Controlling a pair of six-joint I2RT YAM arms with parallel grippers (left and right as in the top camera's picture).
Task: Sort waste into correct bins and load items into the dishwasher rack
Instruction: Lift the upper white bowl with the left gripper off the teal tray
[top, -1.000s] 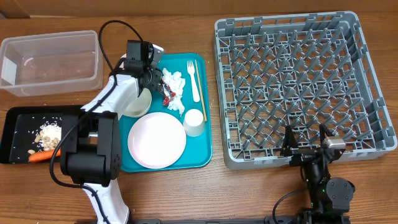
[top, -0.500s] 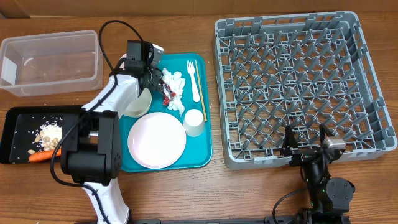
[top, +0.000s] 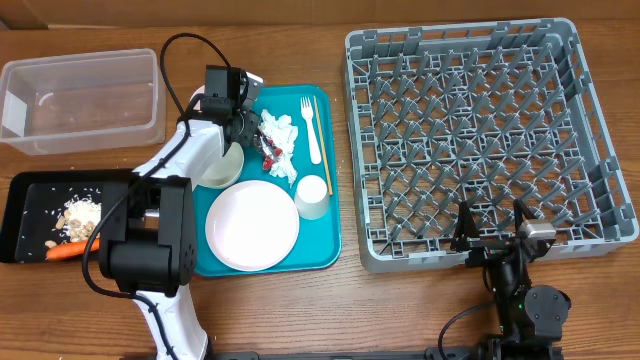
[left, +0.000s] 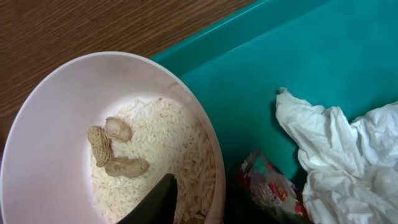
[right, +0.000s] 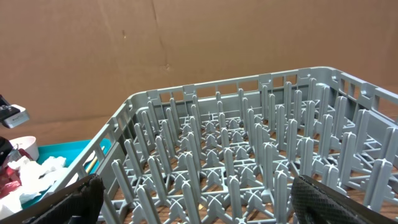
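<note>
Left wrist: bowl (left: 56, 143) rim btwn L gripper (left: 198, 208) fingers, wrapper (left: 268, 186) beside.

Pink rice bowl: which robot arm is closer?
Left arm: jaws at the rim of the round pink bowl; right arm far off, by the grey plastic rack.

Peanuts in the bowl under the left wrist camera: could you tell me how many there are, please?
3 peanuts on the rice: one at left, one upper right, one below; the left finger may hide others.
</note>
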